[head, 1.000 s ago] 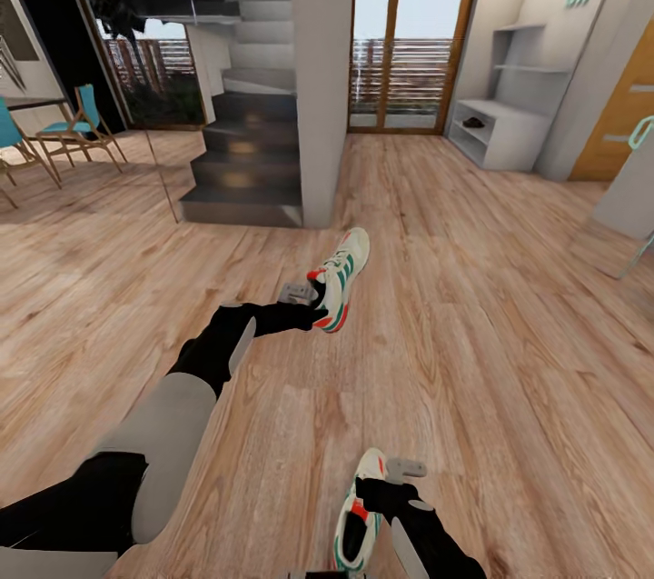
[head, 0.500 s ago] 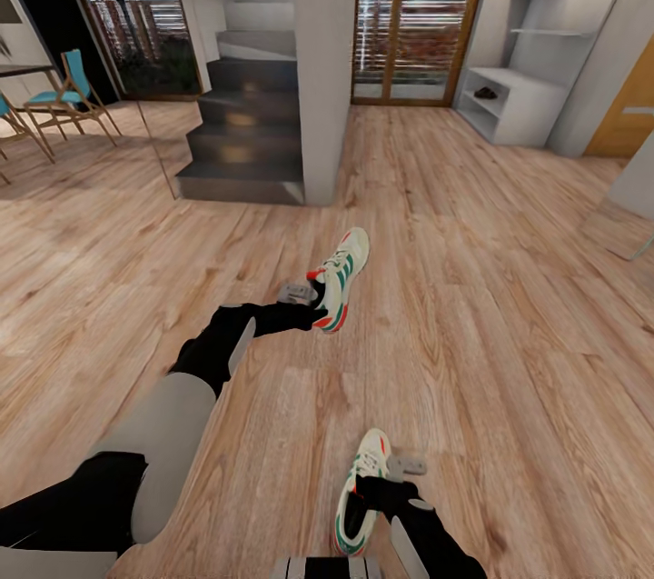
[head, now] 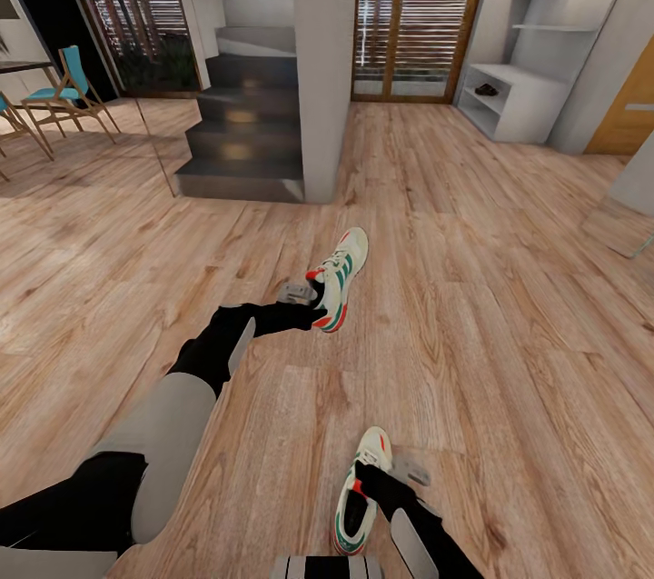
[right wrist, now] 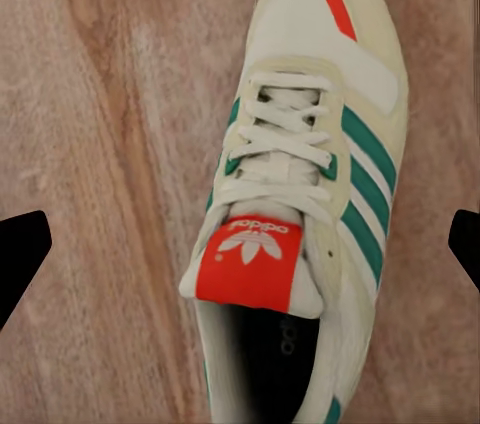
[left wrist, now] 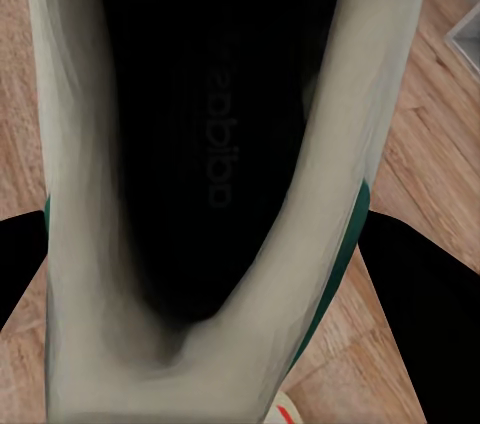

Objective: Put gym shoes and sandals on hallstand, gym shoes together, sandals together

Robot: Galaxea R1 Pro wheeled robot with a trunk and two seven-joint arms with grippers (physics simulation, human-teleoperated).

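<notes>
One gym shoe in hand, the other on the floor. Far gym shoe (head: 340,279) gripped at the heel by the left gripper (head: 313,295), jaws closed on its collar; long axis running away from the robot, toe toward the staircase (head: 245,129) and slightly right, sole turned to the right. Seen from the left wrist: dark insole and cream lining (left wrist: 215,184), black fingers (left wrist: 420,314) on either side. Near gym shoe (head: 359,506) low in the head view, on the floor under the open right gripper (head: 368,481), toe pointing away, long axis roughly parallel to the first. From the right wrist: laces, green stripes, red tongue tab (right wrist: 250,262). Below both, the corridor floor (head: 509,306) of light wood planks. At far right, the hallstand (head: 518,102), pale, with a small dark item (head: 486,90) on a lower shelf; glass doors (head: 413,11) behind; teal chairs (head: 64,97) at left
</notes>
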